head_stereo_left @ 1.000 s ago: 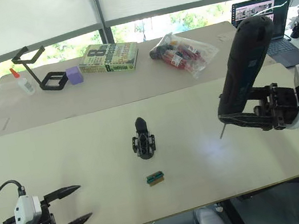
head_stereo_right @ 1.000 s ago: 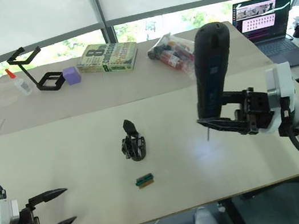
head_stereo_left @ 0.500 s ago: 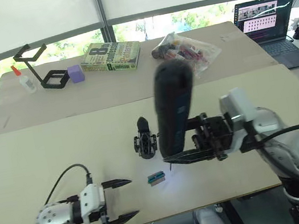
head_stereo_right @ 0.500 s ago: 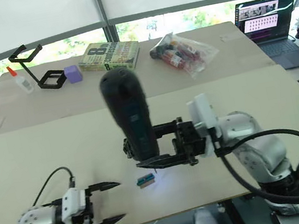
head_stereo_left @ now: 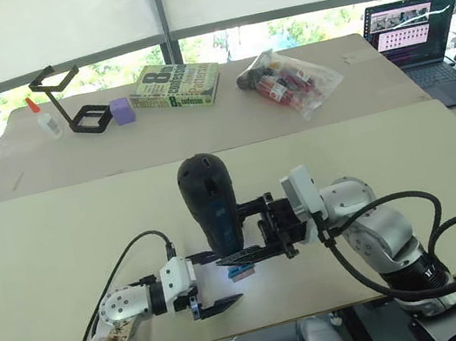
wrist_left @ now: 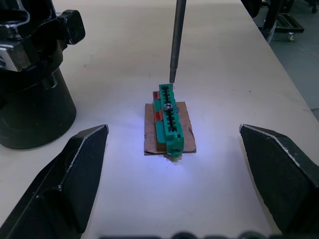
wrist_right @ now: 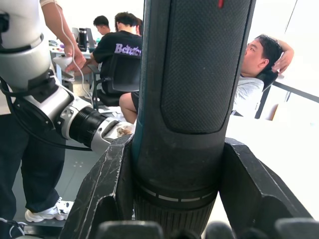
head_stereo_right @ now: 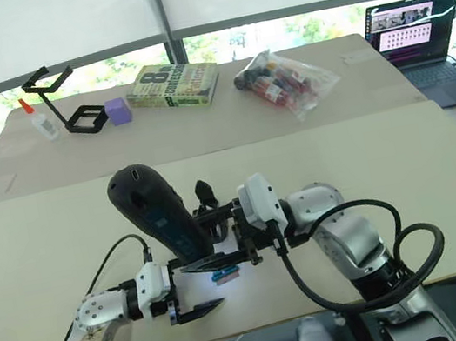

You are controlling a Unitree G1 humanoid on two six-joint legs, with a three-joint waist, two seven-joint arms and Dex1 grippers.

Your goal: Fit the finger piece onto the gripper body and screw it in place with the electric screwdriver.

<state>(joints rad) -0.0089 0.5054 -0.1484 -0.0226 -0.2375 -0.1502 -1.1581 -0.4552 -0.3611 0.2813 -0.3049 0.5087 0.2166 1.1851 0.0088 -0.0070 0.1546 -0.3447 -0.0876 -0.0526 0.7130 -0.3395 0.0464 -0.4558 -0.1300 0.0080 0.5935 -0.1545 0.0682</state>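
The right gripper (head_stereo_left: 256, 252) clamps the electric screwdriver (head_stereo_left: 210, 204) upright, its bit just off the green block (wrist_left: 169, 119). The left gripper (head_stereo_left: 215, 280) flanks that block, fingers spread wide. Just behind the block sits the gripper body (head_stereo_right: 204, 197).

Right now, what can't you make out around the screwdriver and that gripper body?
- Gripper body: right eye view, mostly hidden behind the electric screwdriver; whether the finger piece is fitted can't be told.
- Screwdriver bit: left wrist view, its top is cut off by the edge.
- Green block: left wrist view, the screw is too small to read.
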